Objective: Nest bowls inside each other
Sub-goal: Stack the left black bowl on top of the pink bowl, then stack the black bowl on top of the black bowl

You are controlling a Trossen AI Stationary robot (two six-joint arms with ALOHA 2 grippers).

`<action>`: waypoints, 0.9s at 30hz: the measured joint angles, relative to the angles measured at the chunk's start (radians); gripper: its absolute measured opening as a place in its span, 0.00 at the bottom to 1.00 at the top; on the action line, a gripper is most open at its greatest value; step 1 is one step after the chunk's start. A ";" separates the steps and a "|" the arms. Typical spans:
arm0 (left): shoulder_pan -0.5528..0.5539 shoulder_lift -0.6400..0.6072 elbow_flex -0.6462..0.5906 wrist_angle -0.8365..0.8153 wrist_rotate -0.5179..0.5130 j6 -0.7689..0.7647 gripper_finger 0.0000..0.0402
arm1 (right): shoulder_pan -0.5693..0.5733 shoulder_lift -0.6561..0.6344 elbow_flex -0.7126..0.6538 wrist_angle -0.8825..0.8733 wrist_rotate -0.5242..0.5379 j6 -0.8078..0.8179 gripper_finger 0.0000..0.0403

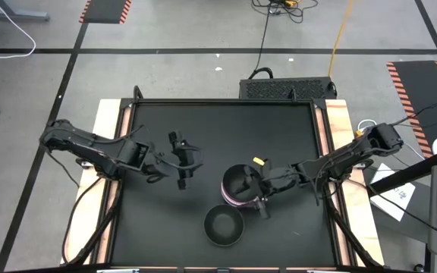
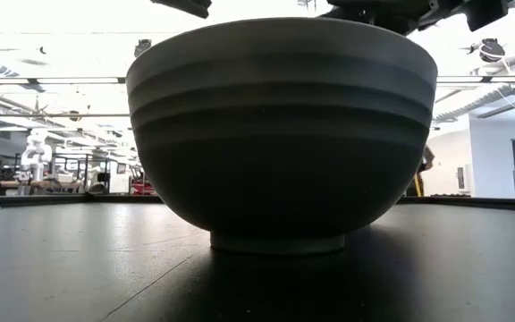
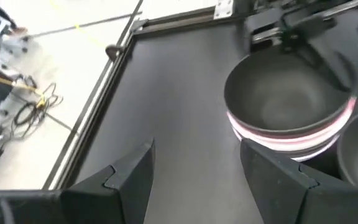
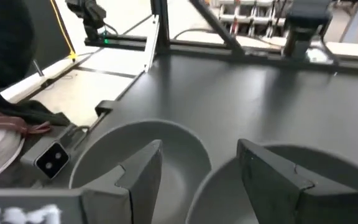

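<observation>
A stack of nested bowls (image 1: 237,184) stands near the table's middle, a black bowl on top with pink, white and lavender rims (image 3: 291,138) under it. A single black bowl (image 1: 224,226) stands upright on its foot (image 2: 280,241) closer to the near edge. My right gripper (image 1: 258,193) hovers open at the stack's right near side. In the right wrist view its fingers (image 4: 199,149) stand over the stack (image 4: 340,174) and the single bowl (image 4: 179,155). My left gripper (image 1: 182,161) is open above bare table left of the stack (image 3: 197,149).
The black tabletop is bounded by a raised dark frame (image 3: 114,68) with wooden strips (image 1: 108,136) outside it. A dark box (image 1: 287,89) sits behind the far edge. Bare tabletop lies to the left and far side of the stack.
</observation>
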 joint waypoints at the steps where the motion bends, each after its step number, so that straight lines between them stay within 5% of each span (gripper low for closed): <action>1: -0.005 -0.012 0.000 0.000 0.000 0.008 0.60 | 0.000 -0.006 0.000 0.002 0.011 -0.009 0.49; 7: -0.043 -0.127 -0.070 0.053 0.002 0.044 0.60 | -0.001 -0.058 0.000 0.005 0.022 -0.049 0.49; 17: -0.067 -0.565 -0.566 0.411 0.029 0.069 0.60 | 0.005 -0.206 -0.170 0.139 0.015 -0.043 0.49; 27: -0.067 -0.936 -0.885 0.526 0.090 0.084 0.60 | 0.106 -0.258 -0.248 0.147 0.014 -0.149 0.49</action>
